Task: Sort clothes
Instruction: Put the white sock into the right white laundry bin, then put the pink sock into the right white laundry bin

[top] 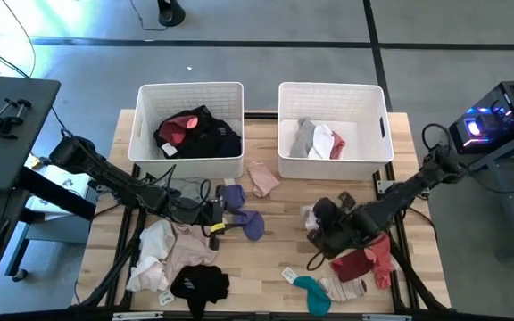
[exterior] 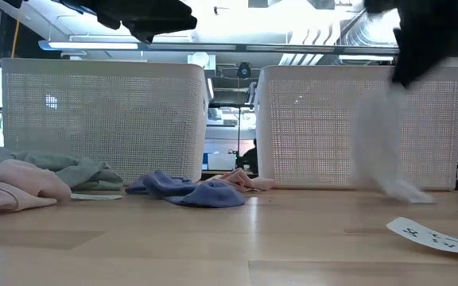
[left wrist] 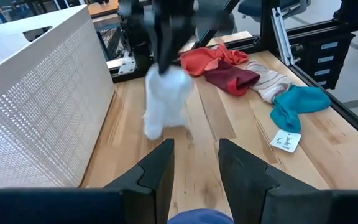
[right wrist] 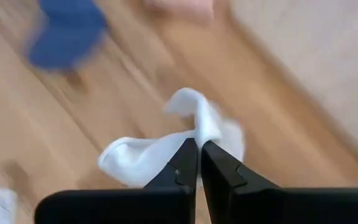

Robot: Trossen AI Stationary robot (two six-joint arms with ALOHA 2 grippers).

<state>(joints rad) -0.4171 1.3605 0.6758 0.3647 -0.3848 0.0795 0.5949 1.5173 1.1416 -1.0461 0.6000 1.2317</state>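
My right gripper (top: 318,221) hangs over the table's right middle, shut on a white garment (left wrist: 163,102), which also shows in the low view (exterior: 380,151). My left gripper (top: 224,212) is open and empty well above a lavender-blue garment (top: 242,212) lying flat at the table's middle; only the garment's edge shows in the left wrist view (left wrist: 194,218). Other clothes lie loose on the table: a white, pink and black heap (top: 172,259) at the near left, and maroon and coral pieces (top: 368,259) at the near right. My right gripper pinches a bunched fold of the white garment (right wrist: 194,127) between its two fingertips, coming from above. The garment hangs slack below the fingers (left wrist: 160,53). I cannot tell whether its lower end (exterior: 404,191) touches the table.
Two white bins stand at the far edge: the left one (top: 150,134) holds black and red clothes, the right one (top: 377,147) grey, white and red pieces. A pink piece (top: 261,178) lies in front of them. A teal sock (top: 310,290), a striped sock and paper tags lie near the front.
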